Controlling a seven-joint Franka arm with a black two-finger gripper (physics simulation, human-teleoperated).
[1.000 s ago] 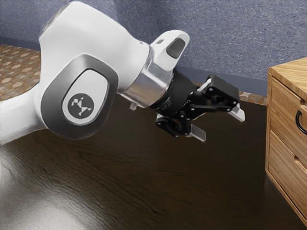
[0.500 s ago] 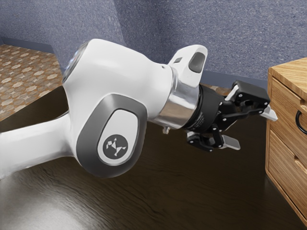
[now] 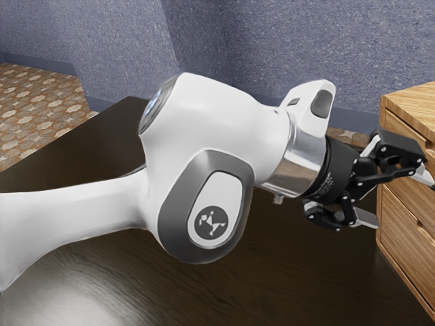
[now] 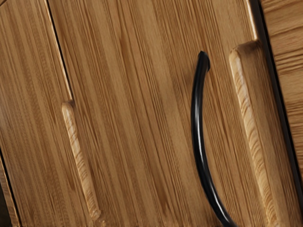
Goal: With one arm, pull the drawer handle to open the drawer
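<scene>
A light wooden drawer cabinet [image 3: 410, 105] stands at the exterior view's right edge, its drawer fronts flush with the frame. My black gripper [image 3: 396, 198] is open and sits right in front of the upper drawer, with the upper fingertip [image 3: 423, 178] reaching the drawer face and the lower one [image 3: 367, 219] short of the cabinet. Nothing is between the fingers. In the wrist view the curved black handle [image 4: 198, 142] lies close ahead on the wood-grain drawer front [image 4: 132, 118]; the hand hides it in the exterior view.
The cabinet stands on a dark wooden tabletop [image 3: 102, 272] that stretches under the arm. A blue-grey wall [image 3: 272, 41] runs behind, and patterned floor [image 3: 34, 102] shows at the exterior view's far left. Below the upper drawer sits a second drawer front [image 3: 408, 238].
The arm has reached toward the exterior view's right, carrying the open gripper from mid-table up to the upper drawer's face. The cabinet has not moved.
</scene>
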